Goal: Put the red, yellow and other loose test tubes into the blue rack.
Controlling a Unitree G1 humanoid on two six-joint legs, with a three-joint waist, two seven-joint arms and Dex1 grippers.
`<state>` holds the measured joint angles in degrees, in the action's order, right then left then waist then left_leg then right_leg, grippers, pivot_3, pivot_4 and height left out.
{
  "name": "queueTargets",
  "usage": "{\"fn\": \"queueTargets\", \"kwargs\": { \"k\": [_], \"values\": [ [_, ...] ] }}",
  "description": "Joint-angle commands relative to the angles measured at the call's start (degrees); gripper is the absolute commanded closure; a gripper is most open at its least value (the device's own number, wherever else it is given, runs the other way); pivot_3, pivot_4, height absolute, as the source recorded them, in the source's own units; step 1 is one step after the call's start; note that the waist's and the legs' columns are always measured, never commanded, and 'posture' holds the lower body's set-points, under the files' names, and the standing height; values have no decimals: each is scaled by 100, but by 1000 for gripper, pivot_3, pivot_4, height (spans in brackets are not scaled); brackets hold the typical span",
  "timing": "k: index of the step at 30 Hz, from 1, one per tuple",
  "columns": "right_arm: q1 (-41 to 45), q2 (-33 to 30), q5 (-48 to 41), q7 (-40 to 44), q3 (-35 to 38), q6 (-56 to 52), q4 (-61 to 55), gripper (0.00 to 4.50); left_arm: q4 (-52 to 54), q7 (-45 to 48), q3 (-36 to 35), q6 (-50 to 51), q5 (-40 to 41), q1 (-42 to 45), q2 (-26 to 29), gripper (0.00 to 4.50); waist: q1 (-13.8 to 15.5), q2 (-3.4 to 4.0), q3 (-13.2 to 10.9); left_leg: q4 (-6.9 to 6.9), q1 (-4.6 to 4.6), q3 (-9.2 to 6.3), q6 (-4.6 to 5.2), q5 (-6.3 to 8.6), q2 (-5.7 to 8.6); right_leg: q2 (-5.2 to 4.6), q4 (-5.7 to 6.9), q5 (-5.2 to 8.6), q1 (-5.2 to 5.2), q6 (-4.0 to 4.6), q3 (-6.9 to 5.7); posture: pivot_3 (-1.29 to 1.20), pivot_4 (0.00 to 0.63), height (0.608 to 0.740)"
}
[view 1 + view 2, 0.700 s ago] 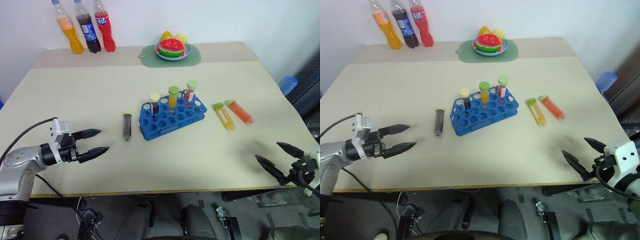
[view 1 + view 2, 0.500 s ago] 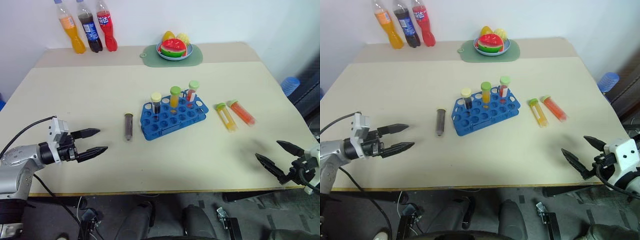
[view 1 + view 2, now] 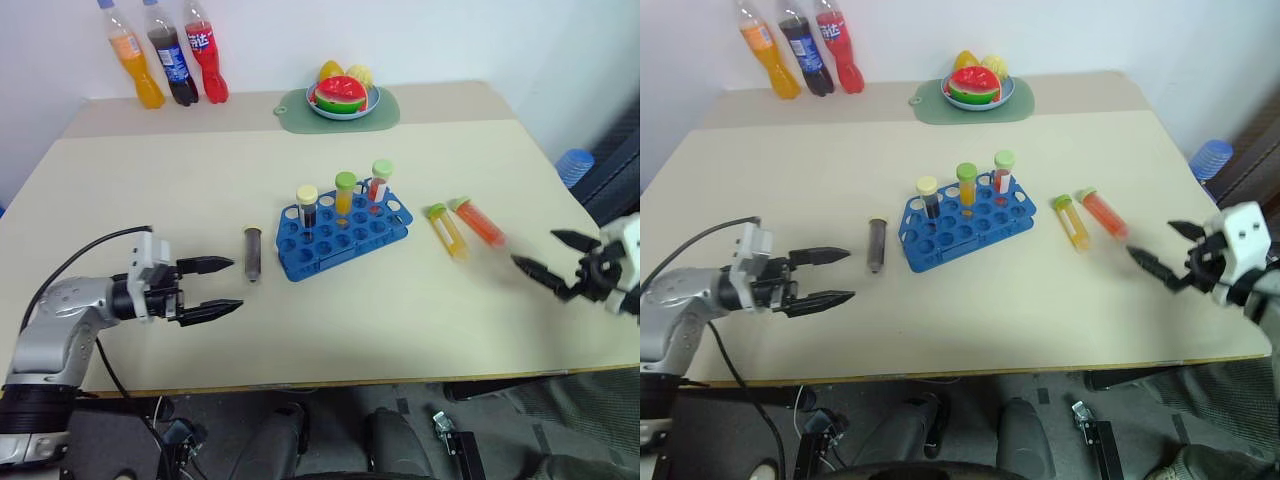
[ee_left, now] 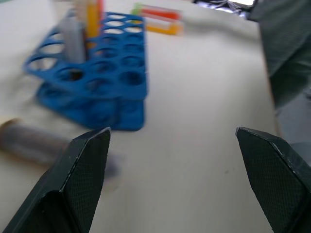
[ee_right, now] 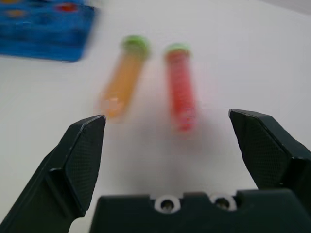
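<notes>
1. Beige table [image 3: 300, 330] against white wall; soda bottles [image 3: 165, 65] and fruit plate [image 3: 343, 98] at far edge, well apart from work area.
2. Left gripper [image 3: 222, 287] low over table, jaws spread wide, nothing held, aimed toward dark tube [image 3: 253, 253].
3. Dark tube lying flat just beside left end of blue rack [image 3: 343, 237], apart from fingertips.
4. Blue rack mid-table, three capped tubes upright in back row, most holes free.
5. Yellow tube [image 3: 448, 232] and red tube [image 3: 481, 222] lying side by side right of rack, close together.
6. Right gripper [image 3: 547, 257] near red tube, jaws spread, empty.
7. Risks: pinching both neighbouring tubes or nudging one so it rolls; left fingertips pushing dark tube against rack and shifting it.
</notes>
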<state>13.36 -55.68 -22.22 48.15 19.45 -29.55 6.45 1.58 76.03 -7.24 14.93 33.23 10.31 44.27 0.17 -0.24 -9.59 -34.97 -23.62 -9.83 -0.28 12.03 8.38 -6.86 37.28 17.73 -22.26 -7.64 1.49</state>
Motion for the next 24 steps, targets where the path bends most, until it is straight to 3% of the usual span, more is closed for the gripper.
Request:
{"fn": "queueTargets", "kwargs": {
  "k": [1,6,10,15,21,24],
  "values": [
    [1230,-322,442,408,-885,-468,975,0,405,-30,23,153,118,101,7,256,-23,5,-4,-1,-3,0,0,0,-2,2,1,-4,-3,-8,0,0,150,740],
    [3626,-106,1331,1133,-2350,-960,2905,0,960,-222,-61,450,294,-171,14,256,-133,35,-24,-5,-26,6,0,1,0,0,0,-8,-22,-12,2,0,150,740],
    [4894,395,1997,1415,-3008,-681,4531,0,1508,-512,-256,661,459,-650,28,256,-169,34,-25,2,-44,10,-16,-6,-5,6,2,-9,-49,-13,7,0,150,740],
    [5689,938,2508,1408,-3233,-151,5931,0,2136,-894,-659,877,676,-1336,52,256,-143,36,-27,-3,-56,11,-28,-12,-4,6,2,-10,-59,-13,8,0,150,740],
    [5922,1483,2902,971,-3229,277,6687,0,2834,-1279,-1205,1060,893,-2190,45,256,-115,38,-28,-4,-59,9,-32,-14,-4,8,14,-12,-65,-9,10,0,150,740],
    [5908,1605,3089,883,-3254,417,6819,1356,3055,-1405,-1435,1146,1032,-2467,48,215,-113,40,-29,-5,-59,10,-33,-14,-3,7,19,-14,-68,-7,11,0,150,740]
  ]
}}
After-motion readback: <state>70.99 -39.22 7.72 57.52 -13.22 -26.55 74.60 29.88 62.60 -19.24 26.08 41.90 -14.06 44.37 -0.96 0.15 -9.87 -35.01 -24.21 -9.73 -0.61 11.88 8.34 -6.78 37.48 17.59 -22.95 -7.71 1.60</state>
